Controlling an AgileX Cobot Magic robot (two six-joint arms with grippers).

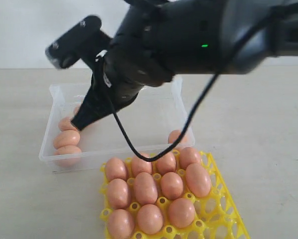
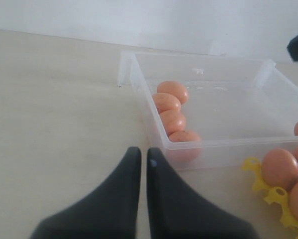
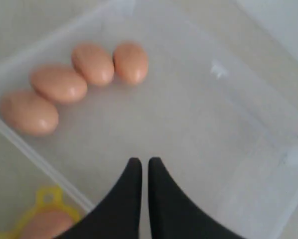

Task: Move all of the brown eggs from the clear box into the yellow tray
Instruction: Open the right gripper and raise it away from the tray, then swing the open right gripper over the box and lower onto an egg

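Notably, the exterior view's mid-frame brown egg (image 1: 176, 136) escapes the right wrist view; left fingers (image 2: 123, 186), right fingers (image 3: 163, 199) closed, empty.

The left gripper (image 2: 143, 158), jaws together, hangs over a pale table (image 2: 54, 109). The clear box (image 2: 228, 144) holds brown eggs (image 2: 172, 122) (four along one wall).

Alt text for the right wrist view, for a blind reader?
The right gripper, shut and empty, hangs over the clear box, where four brown eggs lie in a row along one wall. A corner of the yellow tray shows outside.
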